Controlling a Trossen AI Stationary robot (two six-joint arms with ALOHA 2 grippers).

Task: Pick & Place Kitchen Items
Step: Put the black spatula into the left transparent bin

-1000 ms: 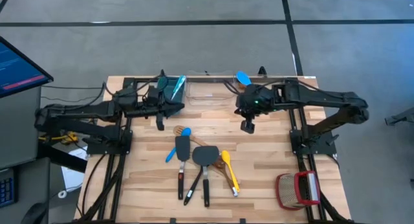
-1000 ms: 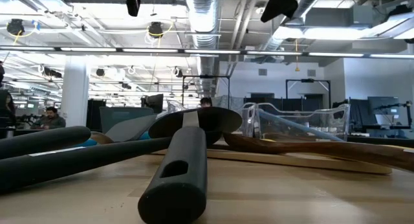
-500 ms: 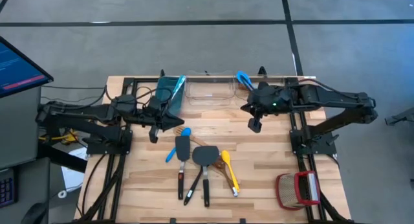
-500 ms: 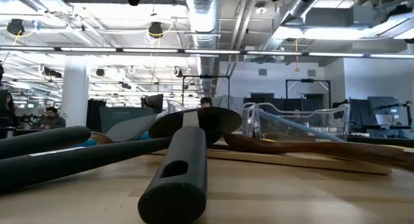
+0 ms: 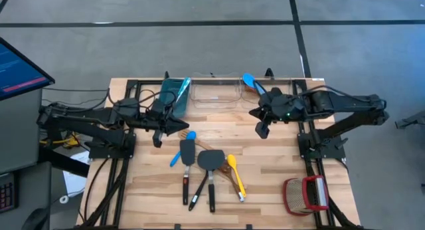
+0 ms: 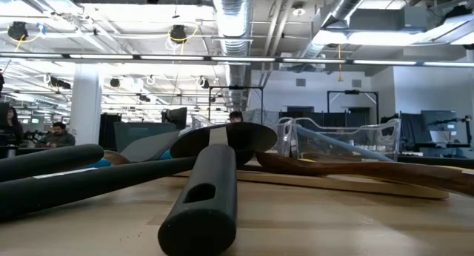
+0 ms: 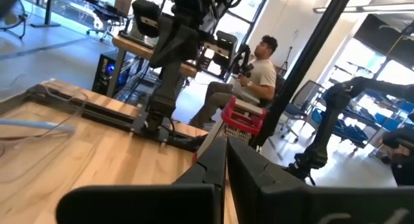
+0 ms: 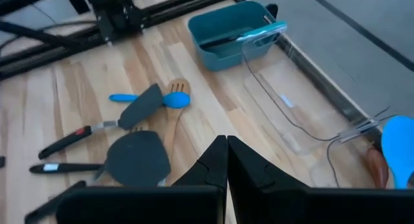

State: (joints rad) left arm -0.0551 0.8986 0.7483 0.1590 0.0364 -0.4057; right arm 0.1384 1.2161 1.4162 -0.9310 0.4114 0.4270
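The left gripper (image 5: 157, 138) hangs over the table (image 5: 279, 183) with its fingers (image 7: 213, 162) pressed together, holding nothing. Just past its fingertips, toward the table's middle, lies the cluster of utensils (image 5: 206, 167): a wooden fork's head (image 5: 182, 134) is the nearest piece, then a blue spoon (image 5: 183, 147) lying against a black spatula (image 5: 186, 152). Beyond those are a rounder black turner (image 5: 210, 160), a yellow spoon (image 5: 234, 169) and a wooden spoon (image 5: 228, 171), with the black handles running toward the table's front edge. Behind the left fingers, at the back edge, the teal bin (image 5: 174, 95) holds at least one dark, blue-tipped utensil.

The right gripper (image 5: 261, 129) is likewise closed and empty. In its wrist view the shut fingers (image 8: 220, 162) point down at the turner (image 8: 134, 158), with the spatula (image 8: 143, 105), the blue spoon (image 8: 152, 99) and the wooden fork (image 8: 175, 106) farther on and the bin (image 8: 234, 33) beyond them. A clear tray (image 5: 214, 92) stands beside the bin, between the two arms. Another blue spoon (image 5: 250, 81) sticks up at the back edge, just behind the right fingers and next to the tray. A red-and-tan basket (image 5: 305, 195) sits well apart at the front corner on the right arm's side.

A seated person (image 7: 249, 81) shows in the room beyond the table in the left wrist view.
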